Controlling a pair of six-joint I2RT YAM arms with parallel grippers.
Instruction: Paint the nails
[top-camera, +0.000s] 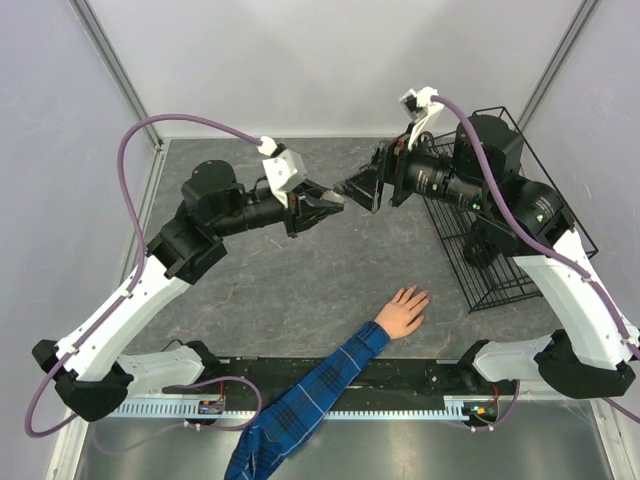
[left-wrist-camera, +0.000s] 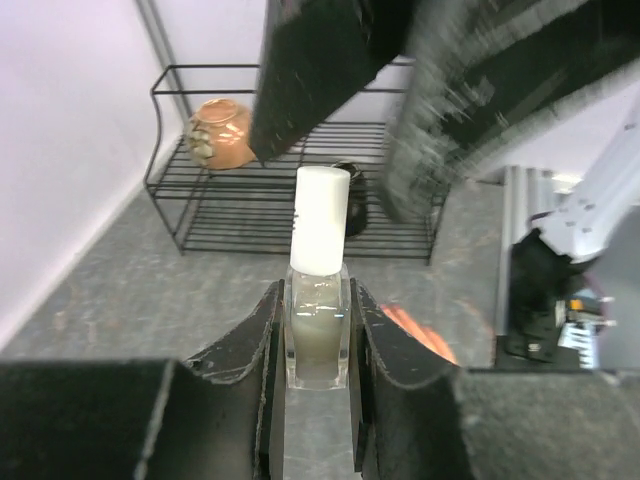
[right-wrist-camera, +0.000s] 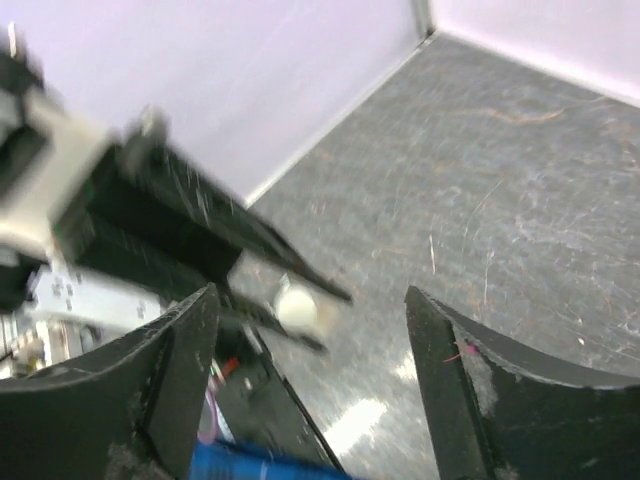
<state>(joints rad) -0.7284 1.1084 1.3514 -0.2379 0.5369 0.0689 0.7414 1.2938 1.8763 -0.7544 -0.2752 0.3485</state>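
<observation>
Top view: the person's hand (top-camera: 404, 310) lies flat on the table (top-camera: 300, 280), its nails too small to make out, well apart from the left gripper (top-camera: 333, 198) and right gripper (top-camera: 362, 188), which sit tip to tip. Left wrist: the left gripper is clamped on a white-capped polish bottle (left-wrist-camera: 318, 325). Right wrist: the right gripper's fingers (right-wrist-camera: 455, 370) are spread wide, with the blurred cap between them and clear of both.

No text, label or number can be read anywhere (the small bottle (left-wrist-camera: 318, 330) looks unmarked).
</observation>
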